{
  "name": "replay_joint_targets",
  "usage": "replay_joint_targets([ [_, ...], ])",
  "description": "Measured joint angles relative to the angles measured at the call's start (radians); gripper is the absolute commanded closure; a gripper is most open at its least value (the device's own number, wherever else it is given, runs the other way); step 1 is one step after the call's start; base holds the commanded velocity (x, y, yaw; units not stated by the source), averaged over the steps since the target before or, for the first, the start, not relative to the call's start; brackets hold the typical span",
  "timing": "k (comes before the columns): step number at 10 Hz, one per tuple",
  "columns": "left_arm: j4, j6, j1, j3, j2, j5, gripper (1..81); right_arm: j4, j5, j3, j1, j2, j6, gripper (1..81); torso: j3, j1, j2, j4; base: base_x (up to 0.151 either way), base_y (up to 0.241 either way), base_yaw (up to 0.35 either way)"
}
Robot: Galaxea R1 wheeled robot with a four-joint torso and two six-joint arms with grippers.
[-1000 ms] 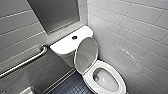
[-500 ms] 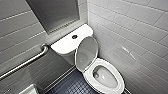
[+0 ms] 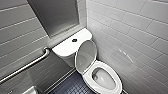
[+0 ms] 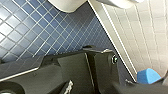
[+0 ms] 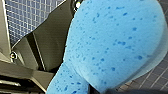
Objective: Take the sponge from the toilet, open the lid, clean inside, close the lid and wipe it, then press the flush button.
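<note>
White glossy ceramic toilet (image 3: 106, 81), white smooth oval lid (image 3: 85, 56) up against tank; my right gripper (image 5: 100, 89) pinches bright blue oblong sponge (image 5: 112, 42); left gripper (image 4: 130, 86) opening I cannot tell

— Any writing, label or number you can read?
— None. I find no lettering on the toilet (image 3: 65, 47), the sponge (image 5: 112, 45) or the wall tiles (image 3: 130, 30).
— A mark on the flush button (image 3: 74, 40)?
— Too small for me to tell.

Spilling past the picture's edges close in front of the right wrist: bright blue speckled foam sponge (image 5: 112, 45), blocking much behind it.
</note>
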Motion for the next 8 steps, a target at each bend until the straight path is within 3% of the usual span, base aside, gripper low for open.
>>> replay_joint_targets([
  [2,-0.041,0.0,-0.055,0.003,0.0,0.004,1.0,0.0,0.003,-0.002,-0.001,0.006,0.0,81.1,0.052,-0.003,0.0,0.0,0.0,0.0,0.0],
  [8,-0.371,0.0,-0.235,-0.006,-0.009,0.013,1.0,0.0,0.068,-0.055,-0.042,0.079,0.001,81.1,0.062,-0.003,0.0,0.0,0.0,0.0,0.0],
])
